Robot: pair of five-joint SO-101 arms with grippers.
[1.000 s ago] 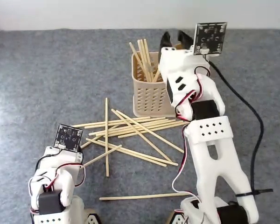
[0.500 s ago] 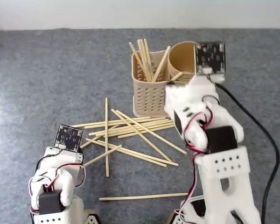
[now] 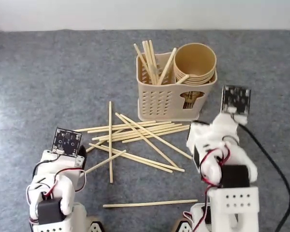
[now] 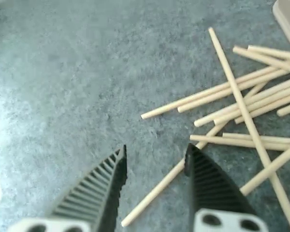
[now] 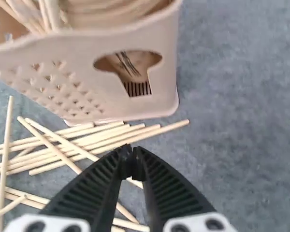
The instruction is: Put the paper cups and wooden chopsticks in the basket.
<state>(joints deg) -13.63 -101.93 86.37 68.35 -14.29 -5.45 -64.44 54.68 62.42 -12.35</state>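
Some chopsticks (image 3: pixel 150 60) plus paper cups (image 3: pixel 195 60) already in basket (image 3: pixel 157 104); many loose chopsticks (image 3: pixel 135 133) left on desk (image 3: pixel 48 72). My left fingers (image 4: pixel 198 169) spread apart, empty; right fingers (image 5: pixel 132 159) pressed together, empty.

Beige perforated basket (image 3: pixel 157 102); tan paper cups (image 3: pixel 195 62); pale wooden chopsticks (image 3: pixel 140 131); mottled grey mat (image 3: pixel 48 72).
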